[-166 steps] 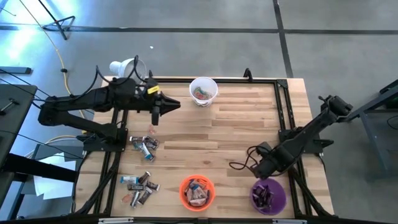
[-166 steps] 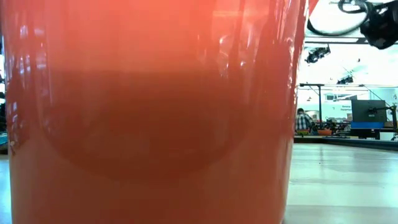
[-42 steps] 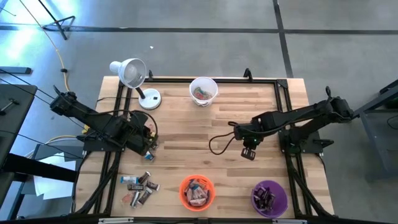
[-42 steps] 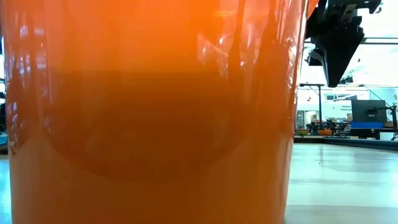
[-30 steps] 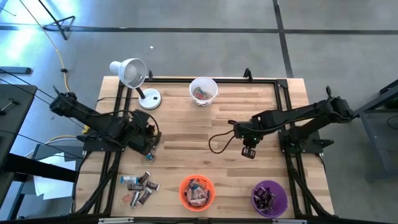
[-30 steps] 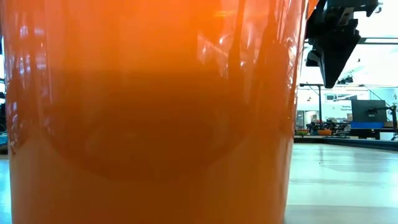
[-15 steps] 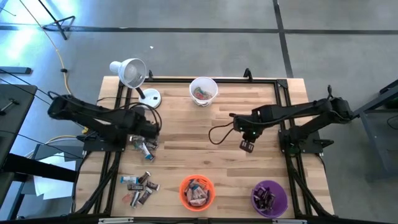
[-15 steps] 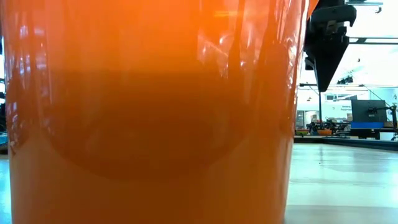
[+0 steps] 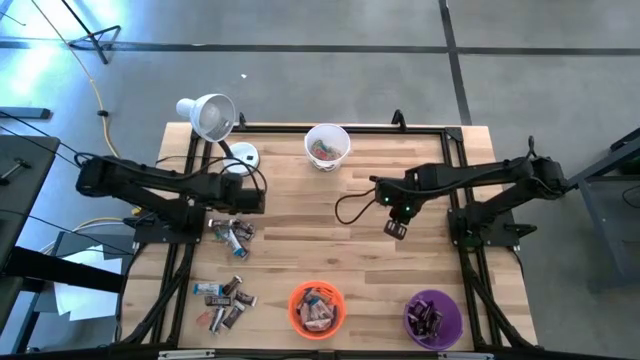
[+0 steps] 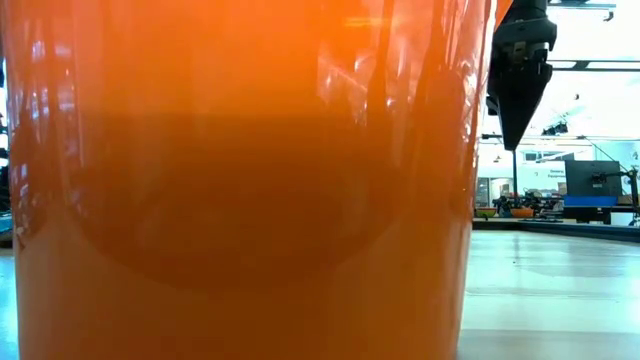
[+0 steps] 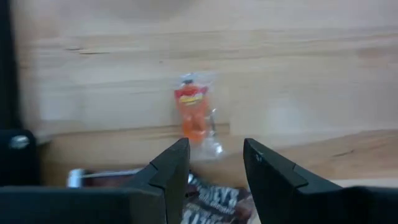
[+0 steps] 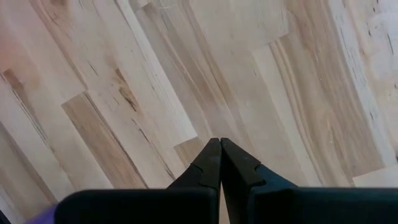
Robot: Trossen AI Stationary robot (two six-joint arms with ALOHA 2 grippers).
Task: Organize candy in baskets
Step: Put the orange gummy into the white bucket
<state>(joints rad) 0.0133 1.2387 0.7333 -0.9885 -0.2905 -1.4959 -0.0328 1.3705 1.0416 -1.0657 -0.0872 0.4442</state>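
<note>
Red-orange wrapped candy (image 11: 194,112) lies on the worktop (image 9: 300,225) ahead of the spread left hand (image 11: 214,163), lined up for pinching; right hand (image 12: 220,163), pressed together, hangs idle mid-worktop

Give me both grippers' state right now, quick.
Left gripper: open, empty, above a small red-orange wrapped candy on the wooden table.
Right gripper: closed, empty, over bare tabletop.

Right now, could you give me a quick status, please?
Left gripper open, empty, above red-orange candy. Right gripper shut, empty, mid-table. Nothing in the way.
</note>
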